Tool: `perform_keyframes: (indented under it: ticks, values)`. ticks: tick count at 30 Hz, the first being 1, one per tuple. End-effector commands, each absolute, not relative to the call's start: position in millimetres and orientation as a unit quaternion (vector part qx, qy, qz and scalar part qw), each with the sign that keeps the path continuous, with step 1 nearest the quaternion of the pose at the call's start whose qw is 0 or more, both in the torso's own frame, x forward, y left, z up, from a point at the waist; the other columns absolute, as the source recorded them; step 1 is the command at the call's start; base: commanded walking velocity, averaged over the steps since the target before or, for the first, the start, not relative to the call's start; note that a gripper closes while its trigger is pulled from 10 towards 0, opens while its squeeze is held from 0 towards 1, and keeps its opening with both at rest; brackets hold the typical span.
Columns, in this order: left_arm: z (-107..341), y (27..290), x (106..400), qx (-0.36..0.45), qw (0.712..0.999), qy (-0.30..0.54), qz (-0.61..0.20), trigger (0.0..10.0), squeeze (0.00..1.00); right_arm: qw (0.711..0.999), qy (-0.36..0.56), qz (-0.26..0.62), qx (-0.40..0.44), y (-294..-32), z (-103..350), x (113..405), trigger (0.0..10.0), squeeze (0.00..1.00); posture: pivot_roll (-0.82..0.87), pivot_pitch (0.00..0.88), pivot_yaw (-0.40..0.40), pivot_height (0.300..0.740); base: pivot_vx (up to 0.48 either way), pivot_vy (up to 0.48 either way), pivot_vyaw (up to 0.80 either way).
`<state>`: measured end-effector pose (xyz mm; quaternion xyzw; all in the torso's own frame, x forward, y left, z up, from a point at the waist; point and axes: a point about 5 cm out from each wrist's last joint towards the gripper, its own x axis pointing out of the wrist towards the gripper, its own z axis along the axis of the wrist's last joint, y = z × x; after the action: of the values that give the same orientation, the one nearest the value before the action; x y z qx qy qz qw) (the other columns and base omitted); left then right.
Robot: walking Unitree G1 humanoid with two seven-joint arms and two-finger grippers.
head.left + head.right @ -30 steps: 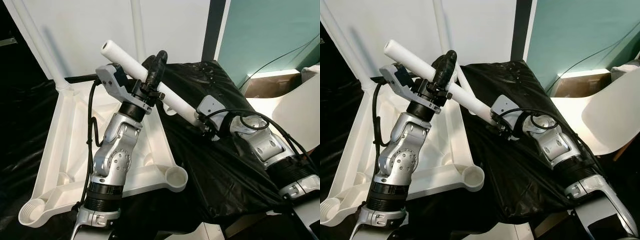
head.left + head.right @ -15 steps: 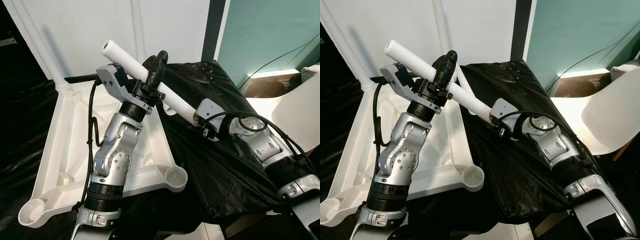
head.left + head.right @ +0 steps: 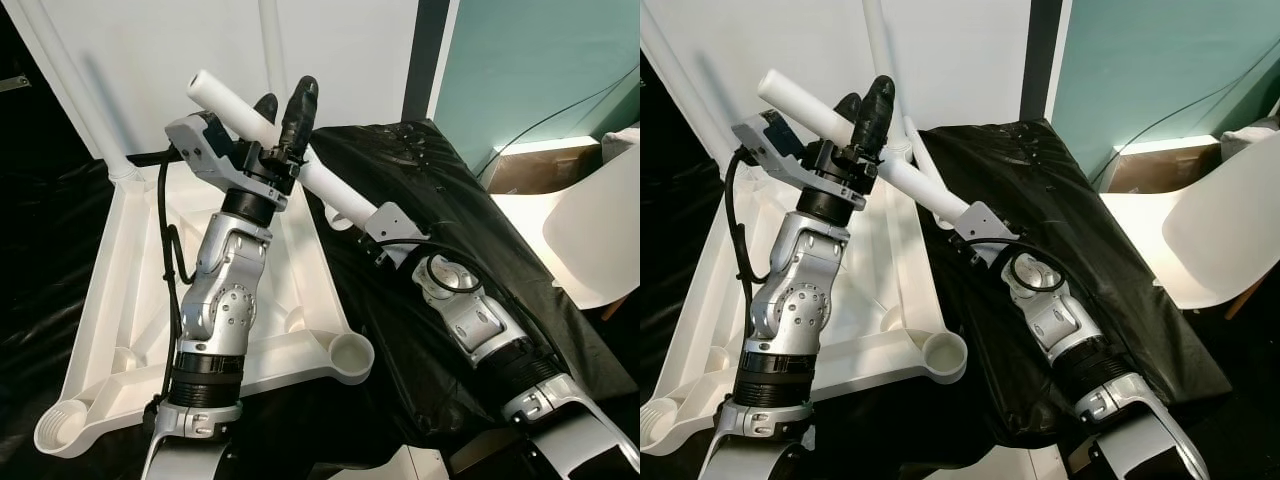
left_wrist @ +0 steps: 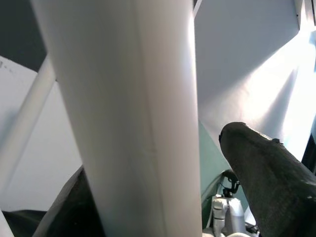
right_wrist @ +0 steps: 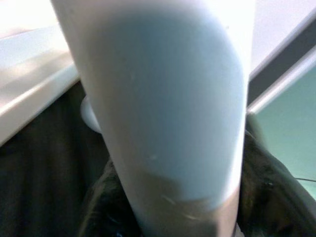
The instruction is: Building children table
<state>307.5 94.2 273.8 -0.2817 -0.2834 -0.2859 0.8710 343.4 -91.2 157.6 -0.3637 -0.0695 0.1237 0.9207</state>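
Note:
A white round table leg (image 3: 225,102) slants from upper left down to the right, above the upturned white children's table (image 3: 130,300). My left gripper (image 3: 283,98) is open around the leg's upper part, one black finger on each side. In the left wrist view the leg (image 4: 133,118) runs just beside one finger (image 4: 266,177). My right gripper (image 3: 365,215) is shut on the leg's lower end, over the black cloth to the right of the table; its fingers are hidden behind the wrist housing. The leg (image 5: 163,98) sits very close in the right wrist view. Open round sockets sit at the near right corner (image 3: 352,352) and near left corner (image 3: 60,425).
A fitted white leg (image 3: 70,80) rises from the table's far left corner, and another white pole (image 3: 270,40) stands behind. Black cloth (image 3: 450,200) covers the ground to the right. A white chair (image 3: 600,240) and a cardboard box (image 3: 530,170) stand at the far right by the teal wall.
Both arms have carried the leg a little up and to the left. The right arm has stretched out farther. The left gripper has opened, so both of its fingers now show clearly.

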Motion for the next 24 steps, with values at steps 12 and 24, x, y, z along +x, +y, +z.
perform_keyframes:
  ticks: [12, 24]
  values:
    - [272.4, 88.2, 304.0, -0.272, 0.866, -0.279, -0.313, 10.0, 0.00, 0.914, -0.146, 0.065, -0.372, -71.5, 152.3, 335.0, 0.0, 0.00, -0.09, 0.000, 0.059, 0.740, 0.000, 0.000, 0.00]
    - [272.0, 84.1, 297.3, -0.272, 0.848, -0.297, -0.345, 0.0, 0.00, 0.924, -0.134, 0.099, -0.345, -63.0, 152.9, 332.6, 10.0, 0.00, -0.11, 0.000, 0.051, 0.740, 0.000, 0.000, 0.00]
